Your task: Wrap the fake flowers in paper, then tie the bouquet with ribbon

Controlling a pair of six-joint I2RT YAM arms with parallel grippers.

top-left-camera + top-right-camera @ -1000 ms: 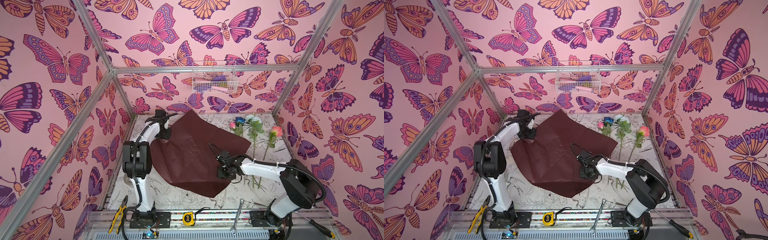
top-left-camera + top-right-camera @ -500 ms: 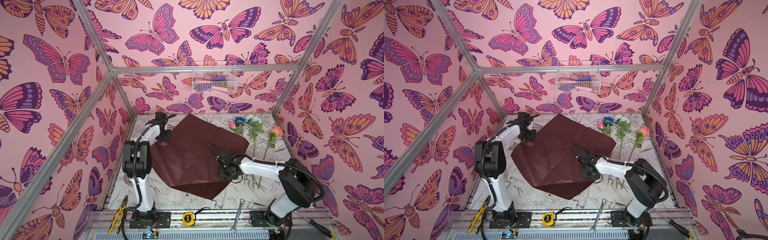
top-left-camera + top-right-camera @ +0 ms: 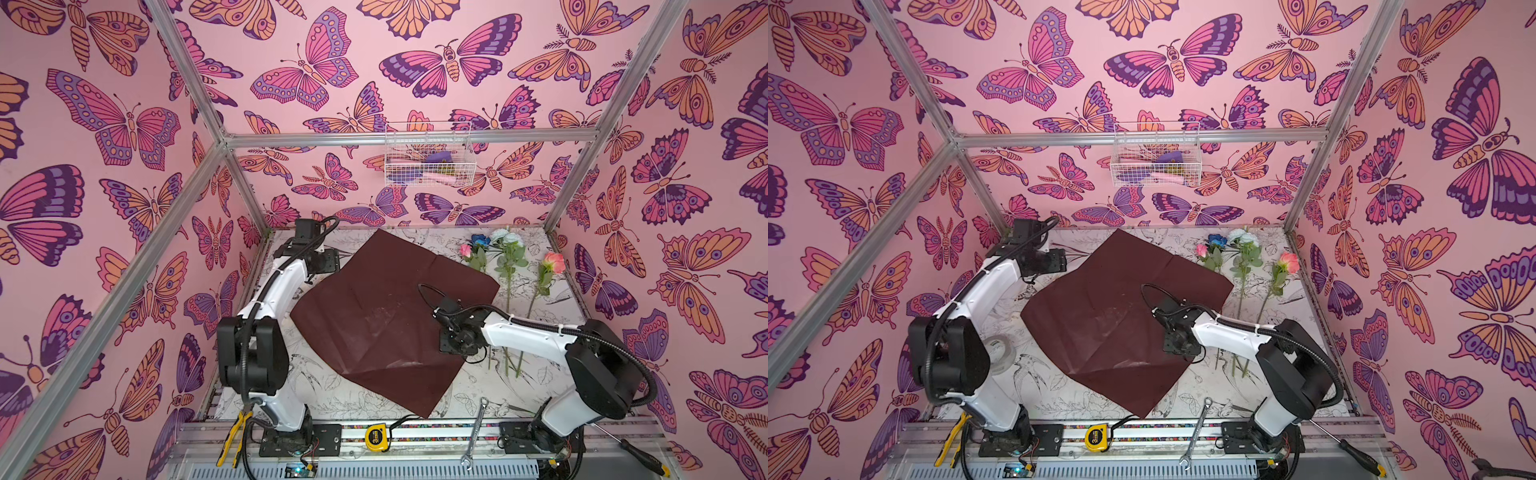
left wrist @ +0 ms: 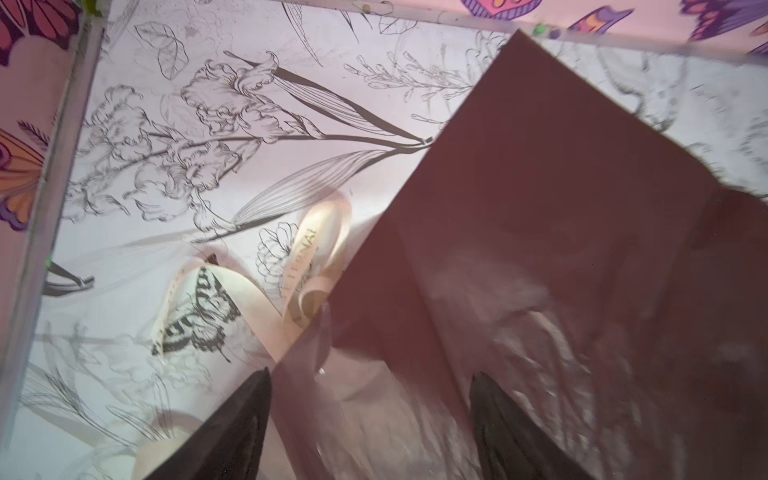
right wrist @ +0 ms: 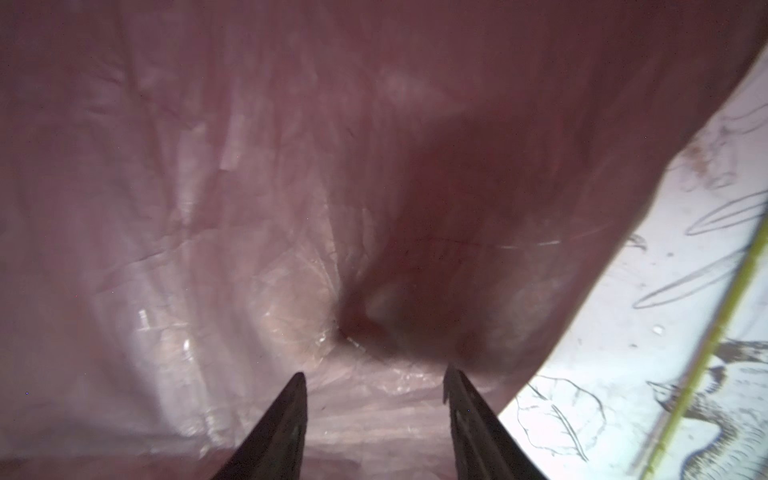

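Dark red wrapping paper [image 3: 390, 316] lies spread flat across the middle of the table [image 3: 316, 399], with one corner pointing at the back wall. The flowers are not on it. They lie loose on the right side, just beside the sheet's right edge, heads to the back and stems to the front: pink rose [image 3: 465, 250], blue rose [image 3: 480, 240], white rose [image 3: 505, 237], and peach rose [image 3: 554, 262] furthest right.

Left claw [image 4: 370, 374] is at the sheet's back-left edge, fingers spread wide. The paper edge runs under the gap and nothing is pinched. A cream ribbon [image 4: 324, 224] (small lettering on it) curls on the table right beside that edge. One end seems to slip under the paper, but it's blurry there.

Right claw [image 5: 374, 380] sits low over the sheet's right part, near the stems. Its fingers are apart with only paper below, and I can't tell if the tips touch it. A green stem [image 5: 708, 345] shows just past the paper's edge.

On the front rail: tape measure [image 3: 377, 437], wrench [image 3: 473, 432], pliers [image 3: 230, 436].
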